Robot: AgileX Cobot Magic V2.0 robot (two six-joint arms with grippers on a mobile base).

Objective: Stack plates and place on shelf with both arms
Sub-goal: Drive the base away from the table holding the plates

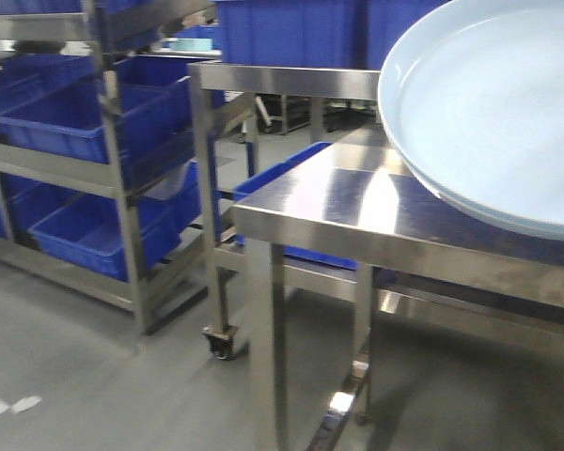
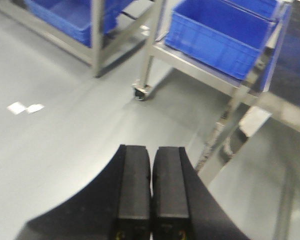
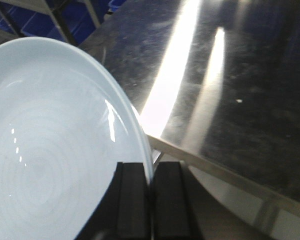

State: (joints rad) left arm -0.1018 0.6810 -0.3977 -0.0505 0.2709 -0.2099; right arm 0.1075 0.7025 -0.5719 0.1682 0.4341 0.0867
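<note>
A large pale blue-white plate (image 1: 498, 103) fills the upper right of the front view, held tilted in the air above the steel table (image 1: 329, 202). In the right wrist view the same plate (image 3: 50, 145) spreads over the left half, and my right gripper (image 3: 150, 167) is shut on its rim, one finger on each face. My left gripper (image 2: 151, 150) is shut with nothing between its fingers, hanging over the grey floor to the left of the table leg. Only one plate shows.
A steel rack (image 1: 113, 160) with blue bins (image 1: 75, 122) stands at the left. A wheeled steel trolley (image 1: 221, 235) holding a blue bin (image 2: 215, 35) stands behind the table. Grey floor (image 2: 55, 145) lies below, with white tape marks (image 2: 25, 107).
</note>
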